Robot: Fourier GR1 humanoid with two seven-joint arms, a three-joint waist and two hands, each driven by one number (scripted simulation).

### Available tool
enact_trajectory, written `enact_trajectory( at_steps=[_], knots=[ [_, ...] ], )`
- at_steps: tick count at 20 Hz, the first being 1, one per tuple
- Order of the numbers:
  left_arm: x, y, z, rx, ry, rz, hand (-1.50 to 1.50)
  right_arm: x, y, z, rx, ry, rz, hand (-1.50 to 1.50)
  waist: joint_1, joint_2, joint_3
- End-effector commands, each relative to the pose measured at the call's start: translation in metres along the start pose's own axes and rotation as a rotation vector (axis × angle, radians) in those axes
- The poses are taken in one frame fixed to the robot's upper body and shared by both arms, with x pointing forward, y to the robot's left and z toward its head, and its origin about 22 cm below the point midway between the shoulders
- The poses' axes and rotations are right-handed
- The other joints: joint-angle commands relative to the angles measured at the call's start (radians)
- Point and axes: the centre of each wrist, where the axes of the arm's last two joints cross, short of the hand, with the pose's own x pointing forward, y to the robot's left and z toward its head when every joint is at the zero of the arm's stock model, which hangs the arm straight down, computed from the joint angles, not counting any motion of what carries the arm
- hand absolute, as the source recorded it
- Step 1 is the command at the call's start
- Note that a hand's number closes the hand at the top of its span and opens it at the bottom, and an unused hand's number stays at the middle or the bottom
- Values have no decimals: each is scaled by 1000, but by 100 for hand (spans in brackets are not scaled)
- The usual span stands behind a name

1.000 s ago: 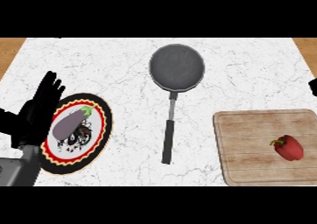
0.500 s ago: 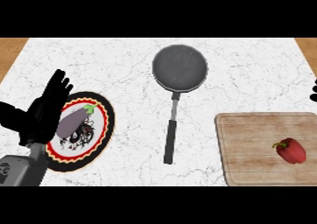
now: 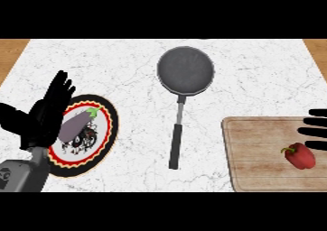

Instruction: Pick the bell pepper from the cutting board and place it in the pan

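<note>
Lying at lower right on the cutting board (image 3: 259, 153), the bell pepper (image 3: 300, 156) sits on its side just below the right hand (image 3: 321, 131), fingers straight, gripping nothing. Left hand (image 3: 41, 116) rests open at far left. Pan (image 3: 185, 68) stands upper centre.

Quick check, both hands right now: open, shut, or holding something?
Left hand: open, holding nothing, over the left edge of the plate.
Right hand: open, holding nothing, just above the bell pepper on the cutting board.
</note>
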Motion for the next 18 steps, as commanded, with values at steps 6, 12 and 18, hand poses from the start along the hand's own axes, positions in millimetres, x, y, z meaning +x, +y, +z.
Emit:
enact_trajectory(
  at_steps=[6, 12, 18],
  knots=[
    [-3, -12, 5, 18, 17, 2, 0, 7, 41, -5, 191, -88, 145, -150, -20, -6, -2],
    [1, 9, 14, 31, 6, 6, 0, 17, 41, 0, 158, -11, 335, -150, -28, -9, -2],
    [1, -5, 3, 32, 7, 4, 0, 28, 50, 8, 135, -30, 331, -150, -28, -7, -3]
  ],
)
